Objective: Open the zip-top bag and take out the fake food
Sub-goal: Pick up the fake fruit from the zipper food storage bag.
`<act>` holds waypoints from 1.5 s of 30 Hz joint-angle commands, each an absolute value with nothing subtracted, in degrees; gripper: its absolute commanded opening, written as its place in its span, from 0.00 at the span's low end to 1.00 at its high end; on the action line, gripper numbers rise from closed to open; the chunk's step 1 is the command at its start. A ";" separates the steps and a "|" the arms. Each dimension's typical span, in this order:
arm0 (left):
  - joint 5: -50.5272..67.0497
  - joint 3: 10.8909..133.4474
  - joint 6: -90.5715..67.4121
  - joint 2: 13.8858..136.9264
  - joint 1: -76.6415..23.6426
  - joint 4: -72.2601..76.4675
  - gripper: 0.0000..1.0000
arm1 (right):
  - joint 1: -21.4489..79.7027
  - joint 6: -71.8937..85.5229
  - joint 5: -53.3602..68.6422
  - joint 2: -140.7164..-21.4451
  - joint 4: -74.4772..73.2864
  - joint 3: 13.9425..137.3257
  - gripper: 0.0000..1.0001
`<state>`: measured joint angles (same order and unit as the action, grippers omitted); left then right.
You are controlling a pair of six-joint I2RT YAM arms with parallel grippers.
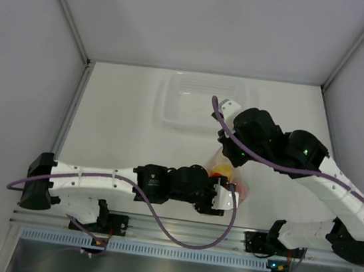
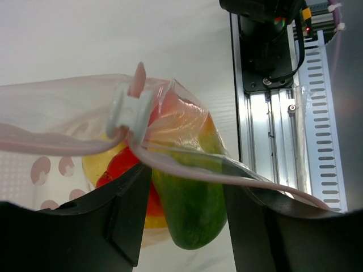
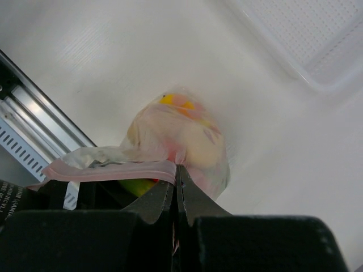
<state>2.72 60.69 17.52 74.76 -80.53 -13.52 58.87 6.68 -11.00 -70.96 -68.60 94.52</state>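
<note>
Bright, even, diffuse light fills the overhead view and washes the white tabletop [image 1: 117, 121] nearly flat, so the clear rectangular plastic tub [image 1: 200, 101] at upper centre barely stands out and only faint soft shadows lie beneath the arms. In the left wrist view the black plastic fingers [image 2: 74, 232] of the left gripper [image 2: 184, 170] along the bottom edge are dark, featureless and soft, the glossy green plastic fruit [image 2: 190, 209] carries a dull sheen, and the aluminium rail [image 2: 272, 130] at right glares. The right wrist view is hazy: the clear, crinkly zip-top bag [image 3: 181, 141] at centre is blurred, and the black fingers [image 3: 150, 207] of the right gripper [image 3: 177, 170] at the bottom are out of focus.
</note>
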 commanded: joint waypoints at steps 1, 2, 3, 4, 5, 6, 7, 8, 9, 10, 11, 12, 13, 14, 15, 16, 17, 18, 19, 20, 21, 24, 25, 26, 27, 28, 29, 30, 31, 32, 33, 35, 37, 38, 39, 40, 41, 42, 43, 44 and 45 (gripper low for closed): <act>1.76 61.52 17.58 77.86 -81.21 -15.56 0.59 | 58.89 7.03 -16.51 -70.66 -66.27 95.98 0.00; 1.76 61.70 18.27 78.57 -81.21 -15.47 0.59 | 58.36 7.03 -17.13 -70.84 -66.62 95.54 0.00; 1.84 61.96 18.46 79.36 -81.21 -15.64 0.60 | 57.84 6.86 -16.79 -70.75 -66.27 94.32 0.00; 1.93 62.40 18.46 80.84 -81.12 -15.64 0.60 | 57.31 6.59 -16.61 -70.66 -65.92 93.70 0.00; 2.11 62.66 18.72 81.47 -81.12 -15.64 0.61 | 56.00 6.59 -16.35 -70.58 -65.74 93.17 0.00; 2.72 62.84 18.89 81.91 -81.12 -15.56 0.62 | 55.38 6.50 -15.13 -70.49 -65.31 92.29 0.00; 2.99 63.10 18.98 82.78 -81.12 -15.64 0.63 | 54.85 6.24 -14.16 -70.23 -64.95 92.02 0.00; 3.08 63.37 19.25 83.23 -81.12 -15.64 0.65 | 53.80 6.07 -12.93 -70.05 -64.43 91.67 0.00; 2.82 63.46 19.42 83.58 -81.12 -15.64 0.65 | 53.35 5.80 -9.79 -69.44 -63.29 91.41 0.00; 2.55 63.63 19.60 83.93 -81.12 -15.64 0.66 | 52.57 5.63 -8.36 -69.09 -62.85 91.23 0.00; 1.85 63.81 19.60 84.81 -81.12 -15.64 0.66 | 52.30 5.63 -6.96 -68.65 -62.41 91.32 0.00; 1.32 63.72 19.60 85.25 -81.12 -15.56 0.66 | 52.03 5.62 -5.64 -68.03 -62.14 91.58 0.00; 0.88 63.72 19.60 85.60 -81.12 -15.47 0.66 | 51.94 5.80 -5.36 -67.94 -62.05 91.76 0.00; 0.88 63.81 19.34 86.13 -81.12 -15.47 0.66 | 51.94 5.89 -5.27 -67.94 -62.14 92.19 0.00; 1.14 63.90 19.25 86.31 -81.12 -15.38 0.66 | 51.94 6.06 -5.45 -67.94 -62.31 92.37 0.00; 2.10 63.90 18.90 86.48 -81.12 -15.47 0.66 | 51.94 6.24 -5.71 -68.11 -62.49 92.72 0.00; 2.72 63.90 18.90 86.66 -81.12 -15.47 0.67 | 52.03 6.33 -6.15 -68.12 -62.75 92.99 0.00; 3.25 63.90 18.72 87.18 -81.12 -15.47 0.67 | 51.94 6.42 -7.63 -68.29 -62.93 93.25 0.00; 3.77 63.98 18.63 87.54 -81.12 -15.47 0.68 | 51.94 6.59 -8.34 -68.29 -62.93 93.25 0.00; 4.21 63.98 18.55 88.06 -81.12 -15.47 0.68 | 51.94 6.68 -8.96 -68.38 -62.84 93.25 0.00; 4.39 64.16 18.28 88.85 -81.12 -15.47 0.69 | 51.94 6.59 -9.31 -68.12 -62.84 93.08 0.00; 4.04 64.42 17.75 90.70 -81.12 -15.64 0.70 | 51.94 6.68 -7.31 -67.42 -61.71 92.29 0.00; 3.96 64.34 17.49 91.75 -81.12 -15.56 0.70 | 51.94 6.85 -6.77 -67.15 -61.35 92.02 0.00; 3.69 64.42 16.79 92.19 -81.12 -15.47 0.71 | 51.94 6.77 -6.33 -66.80 -61.17 91.76 0.00; 3.17 64.42 16.61 92.72 -81.12 -15.47 0.71 | 51.94 6.85 -6.07 -66.36 -61.17 91.58 0.00; 2.82 64.68 16.09 93.68 -81.12 -15.56 0.71 | 51.94 7.03 -6.06 -66.10 -61.17 91.50 0.00; 2.55 64.77 15.74 94.04 -81.12 -15.64 0.72 | 51.94 7.03 -6.24 -66.01 -61.35 91.23 0.00; 2.98 64.78 15.30 94.39 -81.12 -15.56 0.72 | 51.94 7.03 -6.33 -65.74 -61.35 91.06 0.00; 3.08 64.86 14.16 94.83 -81.12 -15.64 0.73 | 51.94 7.29 -6.24 -65.57 -61.35 90.79 0.00; 3.25 64.78 13.45 95.09 -81.12 -15.47 0.74 | 51.94 7.21 -6.24 -65.48 -61.35 90.27 0.00; 3.69 64.86 13.01 95.53 -81.12 -15.47 0.74 | 51.94 7.29 -6.07 -65.04 -61.09 90.00 0.00; 4.48 65.04 11.61 97.02 -81.12 -15.56 0.74 | 52.03 7.47 -5.19 -64.60 -60.47 89.30 0.00; 5.70 65.04 10.90 98.43 -81.12 -15.38 0.74 | 51.94 7.73 -4.66 -63.99 -60.12 89.03 0.00; 5.80 65.47 10.81 99.13 -81.12 -15.47 0.74 | 51.94 7.65 -4.22 -63.90 -60.12 88.95 0.00; 5.89 65.65 10.55 100.71 -81.12 -15.47 0.73 | 51.94 7.65 -3.87 -63.64 -60.12 88.95 0.00; 6.15 65.92 10.46 101.33 -81.12 -15.47 0.72 | 51.94 7.73 -3.87 -63.63 -60.03 89.03 0.00; 6.24 66.09 10.37 101.86 -81.12 -15.47 0.70 | 51.94 7.73 -3.87 -63.55 -60.20 89.12 0.00; 6.24 66.44 10.28 102.56 -81.12 -15.47 0.70 | 51.94 7.73 -3.87 -63.46 -60.21 89.12 0.00; 6.24 66.53 10.20 102.92 -81.12 -15.47 0.69 | 51.94 7.56 -3.95 -63.28 -60.38 89.21 0.00; 6.76 66.53 10.28 103.01 -81.12 -15.38 0.68 | 51.94 7.65 -3.96 -63.28 -60.47 89.30 0.00; 6.77 66.53 10.28 103.01 -81.12 -15.29 0.67 | 51.94 7.65 -3.87 -63.19 -60.38 89.21 0.00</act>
<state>-0.19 68.01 12.71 99.18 -79.85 -8.54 53.06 7.20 -2.68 -66.50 -72.20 85.97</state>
